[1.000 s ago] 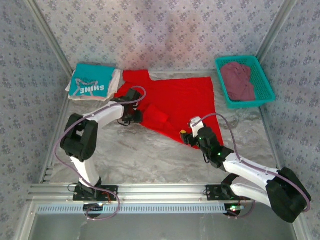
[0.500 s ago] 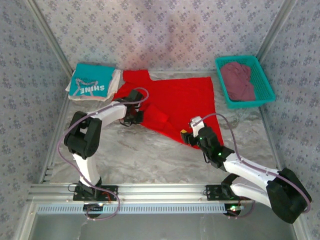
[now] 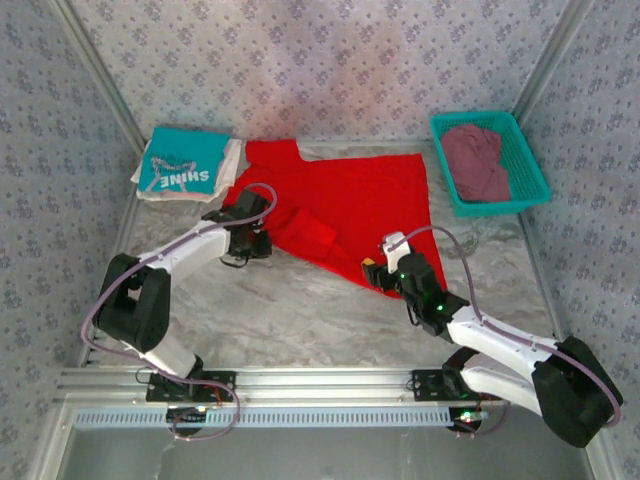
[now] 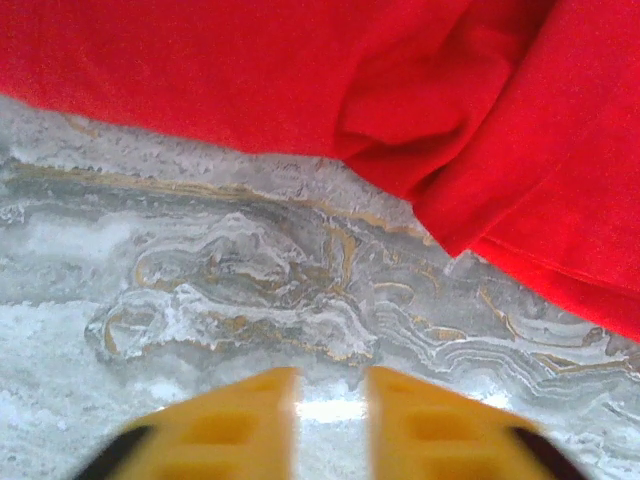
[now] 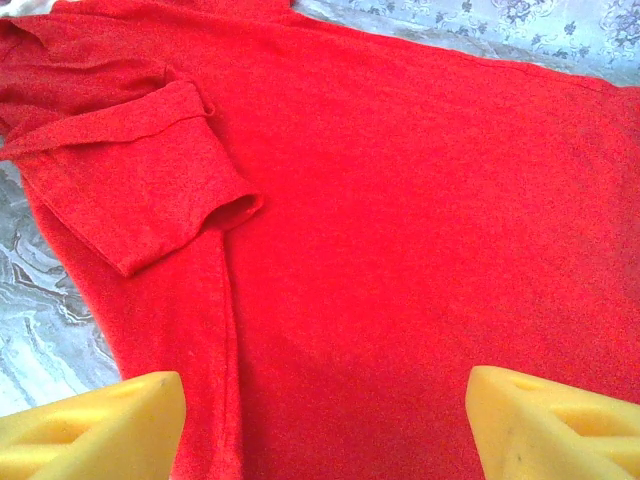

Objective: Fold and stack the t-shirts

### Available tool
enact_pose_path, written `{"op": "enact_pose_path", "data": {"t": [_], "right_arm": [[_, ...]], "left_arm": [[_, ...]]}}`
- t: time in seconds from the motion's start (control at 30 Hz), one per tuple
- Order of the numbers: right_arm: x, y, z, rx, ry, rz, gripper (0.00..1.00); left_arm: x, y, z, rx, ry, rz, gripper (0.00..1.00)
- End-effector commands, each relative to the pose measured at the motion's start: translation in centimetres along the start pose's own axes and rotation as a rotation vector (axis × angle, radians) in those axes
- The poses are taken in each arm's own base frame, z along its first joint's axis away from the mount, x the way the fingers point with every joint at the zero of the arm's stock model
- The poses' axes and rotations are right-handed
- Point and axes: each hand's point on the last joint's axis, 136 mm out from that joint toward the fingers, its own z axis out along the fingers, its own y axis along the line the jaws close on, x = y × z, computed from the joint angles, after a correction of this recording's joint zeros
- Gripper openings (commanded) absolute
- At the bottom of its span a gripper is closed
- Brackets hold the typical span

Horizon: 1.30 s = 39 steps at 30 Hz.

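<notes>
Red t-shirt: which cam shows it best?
Top external: whole red t-shirt spread out, one sleeve folded in. Right wrist shows body and sleeve close up; left wrist, a rumpled edge.

White-black arms, lilac cables, yellow tool fingers.

Teal basket, marble table.

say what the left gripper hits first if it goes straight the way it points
Probably the table, not the near edge of the red t-shirt: ahead of the left gripper is bare table, then that cloth. Height is unclear.
</notes>
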Motion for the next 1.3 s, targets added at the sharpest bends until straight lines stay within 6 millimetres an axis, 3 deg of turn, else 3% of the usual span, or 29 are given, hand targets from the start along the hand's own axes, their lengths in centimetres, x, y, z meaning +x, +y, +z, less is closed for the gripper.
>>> {"op": "enact_pose_path", "data": {"t": [0.0,0.17,0.3,0.53,0.67,1.0,1.27], "right_arm": [[-1.0,-0.1,0.0,-0.001,-0.013,0.029,0.77],[-0.8,0.0,-0.1,-0.008,-0.006,0.022,0.78],[-0.7,-0.2,-0.1,-0.002,0.000,0.013,0.83],[-0.6,-0.2,-0.1,0.002,0.003,0.009,0.84],[-0.5,-0.3,0.1,0.004,0.009,0.014,0.84],[-0.4,-0.1,0.2,-0.004,0.015,0.017,0.85],[-0.4,-0.1,0.2,-0.006,0.016,0.024,0.85]], "left_arm": [[-1.9,-1.2,0.1,-0.007,-0.031,0.060,0.34],[-4.2,-3.2,1.5,0.000,-0.043,0.139,0.58],[-4.9,-3.9,3.3,-0.007,-0.021,0.178,0.59],[-4.4,-4.3,5.7,0.002,0.018,0.195,0.46],[-3.9,-3.9,6.2,-0.013,0.033,0.187,0.23],[-4.4,-3.2,3.0,-0.037,-0.009,0.152,0.00],[-3.2,-1.7,0.7,-0.050,-0.023,0.091,0.00]]}}
